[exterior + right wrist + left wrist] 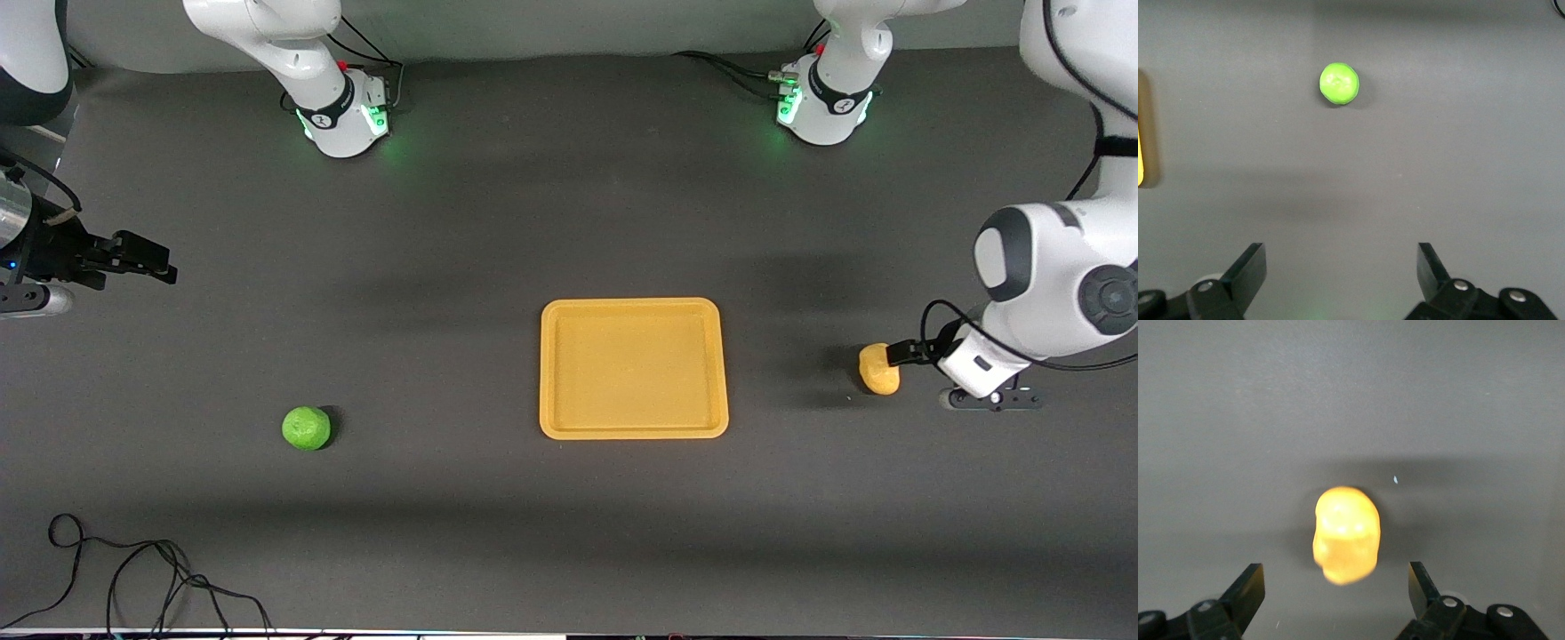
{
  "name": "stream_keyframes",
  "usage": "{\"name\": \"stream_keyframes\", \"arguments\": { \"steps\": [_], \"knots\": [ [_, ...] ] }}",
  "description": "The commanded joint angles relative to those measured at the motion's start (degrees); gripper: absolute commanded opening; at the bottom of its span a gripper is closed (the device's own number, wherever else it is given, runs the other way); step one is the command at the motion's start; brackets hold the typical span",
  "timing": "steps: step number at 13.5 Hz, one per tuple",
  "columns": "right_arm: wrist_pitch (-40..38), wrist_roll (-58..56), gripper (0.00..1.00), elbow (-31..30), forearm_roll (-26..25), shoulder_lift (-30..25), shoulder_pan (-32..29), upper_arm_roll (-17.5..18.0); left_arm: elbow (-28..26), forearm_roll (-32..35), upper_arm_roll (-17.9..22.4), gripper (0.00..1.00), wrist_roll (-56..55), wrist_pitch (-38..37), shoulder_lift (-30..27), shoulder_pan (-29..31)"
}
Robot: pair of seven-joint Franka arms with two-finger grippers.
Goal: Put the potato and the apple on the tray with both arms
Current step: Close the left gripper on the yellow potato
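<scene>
Potato (878,369) lies beside the tray (633,307), toward the left arm's end, left gripper (1337,587) spread wide above it — off-centre closing could roll it. Apple (306,428) sits untouched; right gripper (1341,268) gapes too.

Green apple (306,428), yellow-orange potato (878,368)

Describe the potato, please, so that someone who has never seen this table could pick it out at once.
Start from the yellow-orange tray in the middle of the dark table. Go toward the left arm's end, where the left tool is open beside a small lump: that is the potato. It is lumpy, oblong and yellow-orange, unlike the round green apple at the right arm's end.
</scene>
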Motion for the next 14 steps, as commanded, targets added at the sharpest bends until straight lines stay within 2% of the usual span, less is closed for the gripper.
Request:
{"name": "stream_keyframes", "arguments": {
  "steps": [1,5,9,11,12,14],
  "knots": [
    [0.6,-0.4,1.0,-0.5,-0.8,-0.6,0.6,-0.2,-1.2,-0.7,0.2,0.96,-0.9,5.1,3.0,-0.5],
    [0.7,-0.4,1.0,-0.6,-0.8,-0.6,0.6,-0.1,-3.8,-0.7,0.2,0.96,-1.5,11.8,5.2,-0.5],
    [0.6,-0.4,1.0,-0.6,-0.8,-0.6,1.0,-0.1,-3.9,-0.7,0.2,0.96,-1.5,12.0,6.5,-0.5],
    [0.6,-0.4,1.0,-0.6,-0.8,-0.6,1.0,-0.1,-4.8,-0.8,0.2,0.91,-1.7,12.1,6.1,-0.5],
    [0.7,-0.4,1.0,-0.6,-0.8,-0.6,1.0,-0.1,-5.1,-0.7,0.2,0.84,-2.9,12.7,5.9,-0.5],
    [0.7,-0.4,1.0,-0.6,-0.8,-0.6,1.0,-0.1,-5.6,-0.7,0.2,0.6,-3.5,14.1,5.9,-0.5]
  ]
}}
